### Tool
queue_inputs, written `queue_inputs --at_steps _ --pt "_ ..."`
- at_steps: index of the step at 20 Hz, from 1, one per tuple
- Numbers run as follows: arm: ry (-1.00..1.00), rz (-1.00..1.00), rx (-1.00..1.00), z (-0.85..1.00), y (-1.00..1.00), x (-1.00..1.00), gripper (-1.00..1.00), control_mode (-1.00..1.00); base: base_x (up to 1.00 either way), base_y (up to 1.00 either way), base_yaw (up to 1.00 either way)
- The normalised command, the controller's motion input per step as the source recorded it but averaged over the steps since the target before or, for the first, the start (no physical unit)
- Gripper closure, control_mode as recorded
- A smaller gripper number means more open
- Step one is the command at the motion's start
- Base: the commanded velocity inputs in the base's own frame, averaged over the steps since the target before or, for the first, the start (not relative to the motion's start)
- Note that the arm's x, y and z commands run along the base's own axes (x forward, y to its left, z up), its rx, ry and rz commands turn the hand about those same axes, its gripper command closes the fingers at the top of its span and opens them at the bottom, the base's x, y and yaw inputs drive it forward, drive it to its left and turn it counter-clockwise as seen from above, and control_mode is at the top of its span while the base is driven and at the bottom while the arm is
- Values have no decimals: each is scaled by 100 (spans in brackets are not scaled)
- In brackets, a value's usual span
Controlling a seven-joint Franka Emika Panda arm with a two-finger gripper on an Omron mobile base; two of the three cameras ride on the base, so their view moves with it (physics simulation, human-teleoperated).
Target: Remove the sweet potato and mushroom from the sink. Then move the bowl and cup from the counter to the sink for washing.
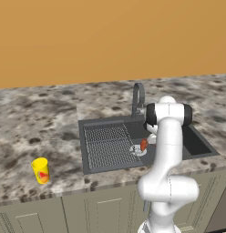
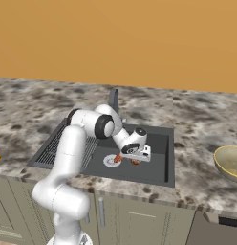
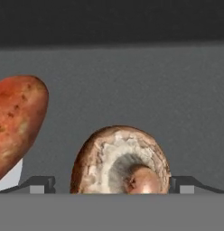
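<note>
In the hand view the brown mushroom (image 3: 120, 162) lies gills-up on the floor of the dark grey sink (image 3: 132, 85), right between my two fingertips (image 3: 41, 184). To its left is the orange-red sweet potato (image 3: 16, 119). My gripper (image 2: 135, 159) is open and low inside the sink (image 2: 156, 160), straddling the mushroom (image 2: 135, 162), with the sweet potato (image 2: 118, 157) beside the drain. The tan-gold bowl (image 2: 230, 163) sits on the counter to the right. The yellow cup (image 1: 41, 170) stands on the counter left of the sink (image 1: 197, 143); the sweet potato (image 1: 143, 144) shows beside my arm.
A grey arched faucet (image 1: 138, 98) rises behind the basin. The ribbed drainer grid (image 1: 108, 143) takes up the sink's left half, and the round silver drain (image 2: 111, 161) is near the sweet potato. Speckled stone counter (image 1: 37, 127) spreads to both sides, with an orange wall behind.
</note>
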Motion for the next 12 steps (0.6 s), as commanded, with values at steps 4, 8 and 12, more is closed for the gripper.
queue_inputs --at_steps 4,8,12 --pt "0 0 0 -14 -4 9 -100 -100 0 0 0" --pt "0 0 0 -14 -2 7 100 -100 0 0 0" --pt "0 0 0 -13 -2 5 100 -100 0 0 0"
